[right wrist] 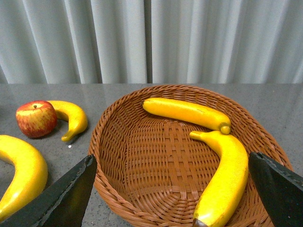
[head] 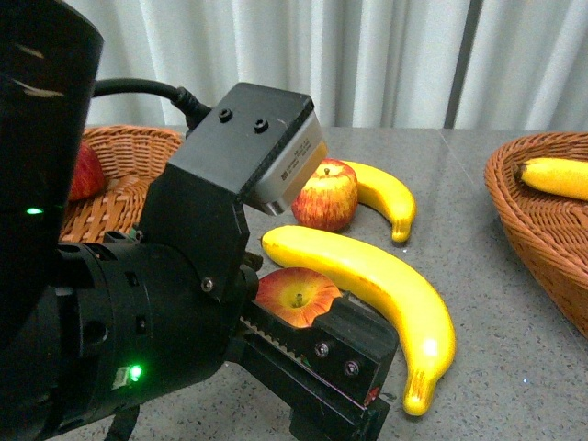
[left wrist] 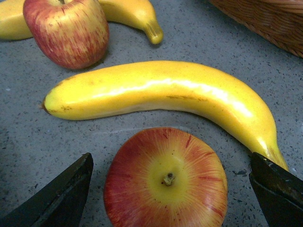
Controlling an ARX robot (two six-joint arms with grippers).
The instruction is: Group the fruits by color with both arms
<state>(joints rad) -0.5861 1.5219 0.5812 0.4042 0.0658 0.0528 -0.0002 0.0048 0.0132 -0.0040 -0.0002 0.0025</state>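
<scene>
My left gripper (left wrist: 171, 161) is open, its jaws either side of a red-yellow apple (left wrist: 165, 179) standing stem-up on the grey table, not touching it. That apple also shows in the front view (head: 296, 296), beside my left arm (head: 184, 276). A long banana (left wrist: 161, 90) lies just beyond it. Further off are a second apple (head: 325, 195) and a smaller banana (head: 386, 197). My right gripper (right wrist: 171, 160) is open and empty above a wicker basket (right wrist: 118, 156) holding two bananas (right wrist: 187, 112) (right wrist: 225, 175).
A second wicker basket (head: 129, 156) at the far left holds a red apple (head: 84, 175). The right basket's rim (head: 514, 211) reaches the table's right side. White curtains hang behind the table. My left arm hides the near-left part of the table.
</scene>
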